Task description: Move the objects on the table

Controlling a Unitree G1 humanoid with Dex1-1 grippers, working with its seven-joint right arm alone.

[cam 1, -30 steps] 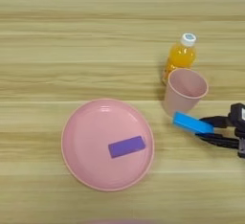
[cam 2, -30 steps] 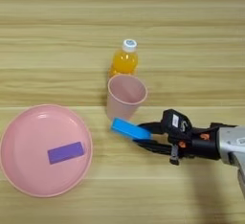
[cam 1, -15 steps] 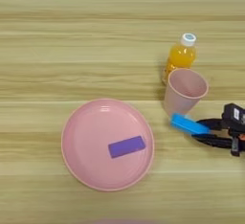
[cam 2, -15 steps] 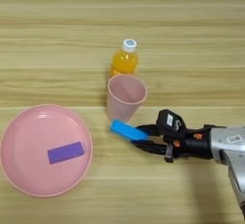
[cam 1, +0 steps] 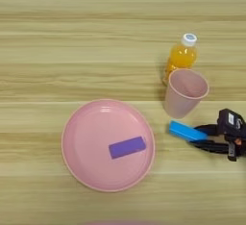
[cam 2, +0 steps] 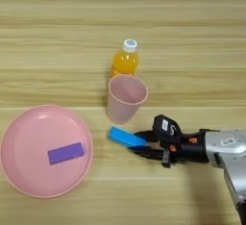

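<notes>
Blue block point(cam 2: 127, 137) sits pinched at its end in my claw point(cam 2: 140, 143), low over the tabletop point(cam 2: 192, 36) beside the cup point(cam 2: 126, 97); swinging wide could topple cup or bottle point(cam 2: 125, 60).

- The right gripper point(cam 2: 140, 143) reaches in from the right on a silver forearm point(cam 2: 226, 147), its two black fingers point(cam 2: 144, 135) at the right end of the blue block point(cam 2: 126, 137).
- The pink cup point(cam 2: 125, 97) stands upright just above the block.
- The orange juice bottle point(cam 2: 125, 60) sits right behind the cup.
- The purple block point(cam 2: 66, 153) lies flat on the pink plate point(cam 2: 19, 142), at the left of the table point(cam 2: 57, 36).
</notes>
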